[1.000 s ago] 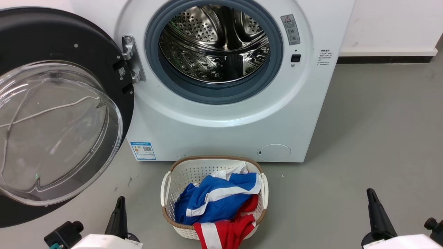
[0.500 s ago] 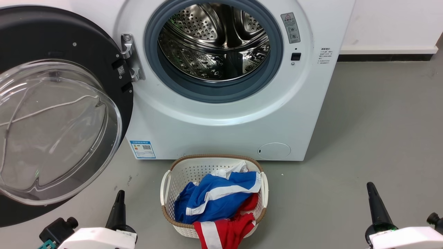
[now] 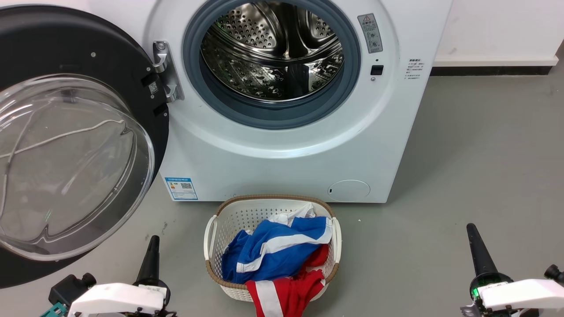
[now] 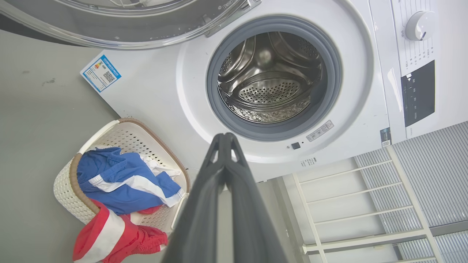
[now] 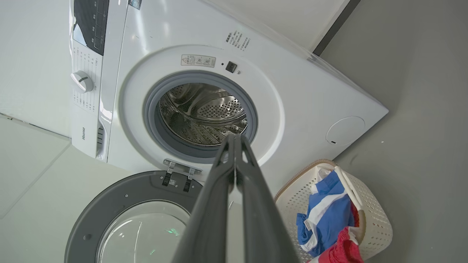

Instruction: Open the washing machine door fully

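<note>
The washing machine door (image 3: 75,149) stands swung wide on its hinge (image 3: 166,72), to the robot's left of the washing machine (image 3: 282,154), leaving the steel drum (image 3: 273,53) fully exposed. I judge the opening done, or nearly so. Both grippers hang low, apart from everything: the left gripper (image 4: 225,137) and the right gripper (image 5: 234,138) each have their fingers pressed together on nothing. The risk now is overdoing it, since a further push on a door near its stop could strain the hinge. The left arm sits near the door's lower rim, so a careless lift could knock the door back toward closing. A forward roll could bump the laundry basket (image 3: 211,246) just before the machine.
</note>
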Robot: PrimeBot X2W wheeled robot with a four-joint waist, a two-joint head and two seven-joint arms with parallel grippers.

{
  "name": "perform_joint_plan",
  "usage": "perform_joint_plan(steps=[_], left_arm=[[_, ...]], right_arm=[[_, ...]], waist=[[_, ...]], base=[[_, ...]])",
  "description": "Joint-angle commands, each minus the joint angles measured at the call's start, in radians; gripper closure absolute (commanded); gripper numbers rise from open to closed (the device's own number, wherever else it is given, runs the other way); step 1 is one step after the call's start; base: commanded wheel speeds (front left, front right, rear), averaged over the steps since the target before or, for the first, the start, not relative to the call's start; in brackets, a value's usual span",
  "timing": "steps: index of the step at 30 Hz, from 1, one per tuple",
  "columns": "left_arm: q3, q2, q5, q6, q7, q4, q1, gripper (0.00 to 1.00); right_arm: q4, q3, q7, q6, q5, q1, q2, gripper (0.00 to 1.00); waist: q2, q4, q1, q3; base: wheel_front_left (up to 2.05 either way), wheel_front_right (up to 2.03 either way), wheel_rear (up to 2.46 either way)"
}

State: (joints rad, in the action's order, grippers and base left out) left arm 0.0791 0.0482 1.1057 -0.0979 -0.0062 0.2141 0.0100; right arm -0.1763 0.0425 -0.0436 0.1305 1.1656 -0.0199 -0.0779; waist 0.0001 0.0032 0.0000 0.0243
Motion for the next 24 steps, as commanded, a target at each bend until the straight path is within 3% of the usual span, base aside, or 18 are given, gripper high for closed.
perform_joint_plan(steps=[1,24], left_arm=[[0.005,0.002,0.023,-0.008,0.005,-0.005,0.025,1.00],[0.019,0.003,0.248,-0.020,0.060,0.012,0.064,1.00]], right_arm=[[0.002,0.003,0.005,0.000,0.025,0.024,-0.007,1.00],[-0.030,0.017,0.063,0.000,0.236,0.075,-0.005,1.00]], waist=[[-0.0001,0.000,0.0000,0.000],[-0.0001,-0.001,0.0000,-0.011]], base=[[0.00,0.00,0.00],[0.00,0.00,0.00]])
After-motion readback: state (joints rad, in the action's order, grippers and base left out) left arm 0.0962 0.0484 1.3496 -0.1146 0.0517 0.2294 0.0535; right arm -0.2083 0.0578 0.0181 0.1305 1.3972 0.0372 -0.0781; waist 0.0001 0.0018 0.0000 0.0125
